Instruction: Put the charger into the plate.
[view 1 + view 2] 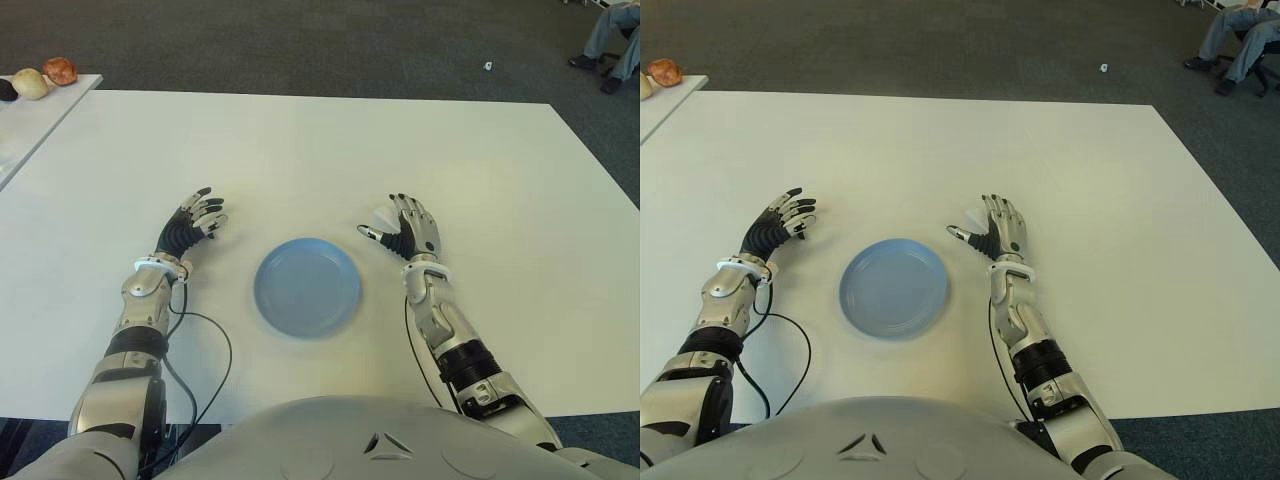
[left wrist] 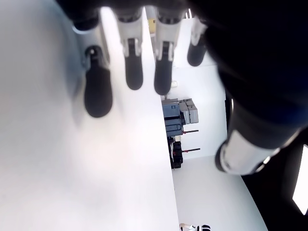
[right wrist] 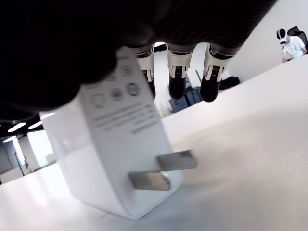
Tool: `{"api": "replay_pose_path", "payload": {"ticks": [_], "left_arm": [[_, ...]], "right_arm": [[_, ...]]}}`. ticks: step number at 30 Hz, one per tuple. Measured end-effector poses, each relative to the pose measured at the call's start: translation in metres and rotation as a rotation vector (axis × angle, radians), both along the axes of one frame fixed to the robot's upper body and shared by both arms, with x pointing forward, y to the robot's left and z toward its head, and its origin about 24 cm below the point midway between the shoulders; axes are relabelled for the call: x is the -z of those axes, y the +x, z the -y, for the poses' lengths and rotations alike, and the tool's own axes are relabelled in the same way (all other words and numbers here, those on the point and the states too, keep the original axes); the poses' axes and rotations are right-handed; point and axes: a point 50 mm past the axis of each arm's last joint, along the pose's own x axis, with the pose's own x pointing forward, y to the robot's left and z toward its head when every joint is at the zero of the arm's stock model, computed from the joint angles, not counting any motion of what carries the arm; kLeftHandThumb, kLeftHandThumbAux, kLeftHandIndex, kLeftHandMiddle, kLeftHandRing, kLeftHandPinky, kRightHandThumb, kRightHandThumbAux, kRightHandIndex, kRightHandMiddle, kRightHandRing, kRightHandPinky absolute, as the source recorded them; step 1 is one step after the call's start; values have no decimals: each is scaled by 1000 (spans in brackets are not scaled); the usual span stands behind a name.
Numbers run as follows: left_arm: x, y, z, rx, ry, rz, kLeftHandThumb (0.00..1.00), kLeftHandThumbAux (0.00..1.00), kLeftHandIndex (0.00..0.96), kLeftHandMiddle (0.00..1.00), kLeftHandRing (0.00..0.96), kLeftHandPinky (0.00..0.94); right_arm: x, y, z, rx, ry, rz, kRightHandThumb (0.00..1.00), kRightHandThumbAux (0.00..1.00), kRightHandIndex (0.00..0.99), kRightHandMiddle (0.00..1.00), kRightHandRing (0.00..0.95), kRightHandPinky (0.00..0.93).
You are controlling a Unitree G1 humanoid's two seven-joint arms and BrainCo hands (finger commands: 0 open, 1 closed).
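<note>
Charger (image 3: 120, 149), a white plug block with two flat prongs, sits on the white desk (image 1: 400, 150) just left of the right palm, between thumb and fingers. The hand is beside it with fingers (image 3: 176, 79) extended past it, apparently settling for a grasp; whether any finger actually presses the block cannot be told. From the eye views the hand hides only part of it, leaving a pale block in sight between thumb and fingers. The empty blue plate (image 1: 307, 286) lies just beside that hand, toward the robot's left. The left hand (image 1: 195, 225) shows beyond the plate's other side, fingers loosely spread, holding nothing.
</note>
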Motion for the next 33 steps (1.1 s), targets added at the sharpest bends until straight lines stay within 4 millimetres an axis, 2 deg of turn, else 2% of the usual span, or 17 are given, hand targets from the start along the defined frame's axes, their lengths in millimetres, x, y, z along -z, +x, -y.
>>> {"api": "replay_pose_path", "payload": {"ticks": [16, 27, 30, 33], "left_arm": [[0, 0, 1, 0, -2, 1, 28, 727, 119, 227, 195, 140], [0, 0, 1, -1, -3, 1, 23, 715, 108, 217, 180, 110], [0, 0, 1, 0, -3, 3, 21, 715, 106, 219, 181, 111], [0, -1, 1, 0, -2, 4, 22, 723, 108, 225, 186, 118]], "right_arm": [[3, 5, -5, 58, 27, 6, 406, 275, 0, 0, 0, 0], [4, 5, -6, 69, 24, -1, 379, 274, 0, 0, 0, 0], [3, 5, -6, 71, 23, 2, 374, 284, 0, 0, 0, 19], [3, 4, -6, 78, 25, 15, 375, 303, 0, 0, 0, 78]]}}
